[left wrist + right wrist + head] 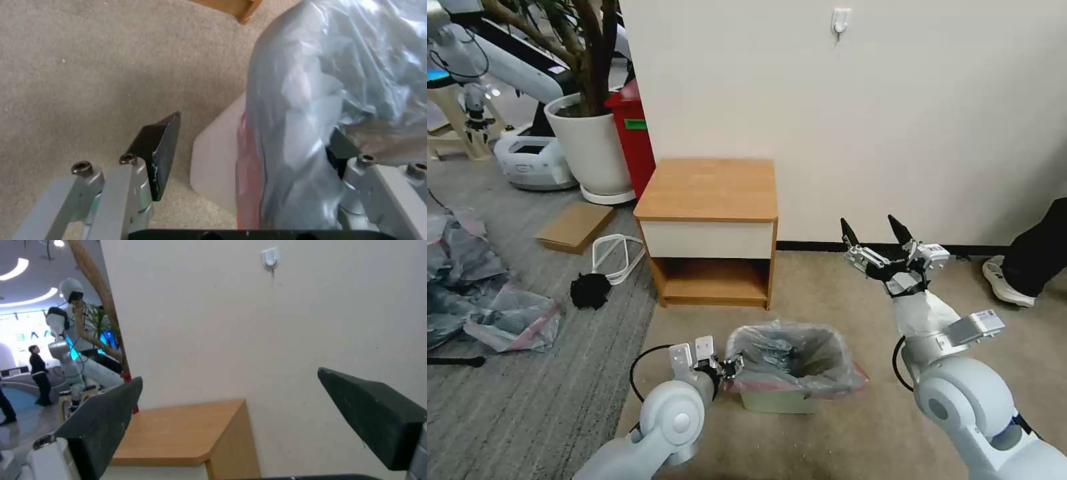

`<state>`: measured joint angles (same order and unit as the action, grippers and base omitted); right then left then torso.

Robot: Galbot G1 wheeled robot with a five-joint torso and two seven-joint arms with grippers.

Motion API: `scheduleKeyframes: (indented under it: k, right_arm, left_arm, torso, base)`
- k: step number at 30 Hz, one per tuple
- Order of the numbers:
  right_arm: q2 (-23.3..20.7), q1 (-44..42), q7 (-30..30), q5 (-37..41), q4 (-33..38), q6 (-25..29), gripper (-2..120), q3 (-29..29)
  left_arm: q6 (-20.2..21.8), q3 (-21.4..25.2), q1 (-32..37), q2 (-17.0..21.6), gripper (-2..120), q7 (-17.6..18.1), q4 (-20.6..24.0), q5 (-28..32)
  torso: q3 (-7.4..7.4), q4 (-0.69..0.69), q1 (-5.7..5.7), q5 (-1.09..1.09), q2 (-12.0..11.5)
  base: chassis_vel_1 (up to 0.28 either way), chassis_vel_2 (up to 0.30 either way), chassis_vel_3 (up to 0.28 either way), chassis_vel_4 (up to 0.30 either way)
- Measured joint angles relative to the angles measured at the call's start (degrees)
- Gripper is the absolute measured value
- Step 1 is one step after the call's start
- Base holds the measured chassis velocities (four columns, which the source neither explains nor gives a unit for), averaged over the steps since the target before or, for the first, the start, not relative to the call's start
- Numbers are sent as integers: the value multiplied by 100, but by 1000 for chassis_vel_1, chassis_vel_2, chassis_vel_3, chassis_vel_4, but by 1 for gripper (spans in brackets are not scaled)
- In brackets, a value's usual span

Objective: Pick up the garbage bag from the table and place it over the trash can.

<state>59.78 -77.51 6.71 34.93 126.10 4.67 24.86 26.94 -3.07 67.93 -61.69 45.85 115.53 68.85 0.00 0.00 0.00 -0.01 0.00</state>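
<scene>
The garbage bag (790,357) is being fitted over the trash can (777,400), below the table (710,190) front edge. The left gripper (249,156) is being held open astride the rim; the right gripper (877,233) is being held open, empty. Judged next: seating the pink band

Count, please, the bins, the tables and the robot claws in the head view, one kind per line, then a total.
Bins: 2, the trash can wearing the garbage bag, and a red bin.
Tables: 1, the table.
Claws: 3, left claw, right claw, the background robot's claw.
Total: 6
</scene>
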Motion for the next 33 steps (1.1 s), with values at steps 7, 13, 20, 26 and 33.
scheduleKeyframes:
  k: [7, 13, 20, 26, 33]
  right_arm:
    - [-12, 5, 2, 0, 17, -16, 100, 19]
    - [0, -4, 4, 1, 19, -19, 100, 63]
    - [-23, -36, 0, 13, 15, -18, 100, 209]
    - [-29, -162, -133, -258, -1, -10, 100, 488]
    - [98, -733, -407, -1099, 51, 488, 100, 1297]
  left_arm:
    - [40, 59, -13, 78, 63, -2, 142, 199]
    - [2, 83, -30, 72, 63, -117, 161, 212]
    - [-104, 102, -83, 167, 63, -338, 288, 212]
    - [-212, 229, -58, 432, 63, -668, 522, -151]
    - [-1194, 1121, 219, 1122, 70, -1990, 928, -2189]
  torso:
    - [0, 0, 0, 1, 0]
    - [0, 0, 0, 0, 0]
    - [0, 0, 0, 0, 0]
    - [-1, 1, 0, 0, 0]
    - [-1, 1, 0, 0, 0]
  base:
    - [0, 0, 0, 0]
    - [0, 0, 0, 0]
    - [0, 0, 0, 0]
    - [0, 0, 0, 0]
    - [0, 0, 0, 0]
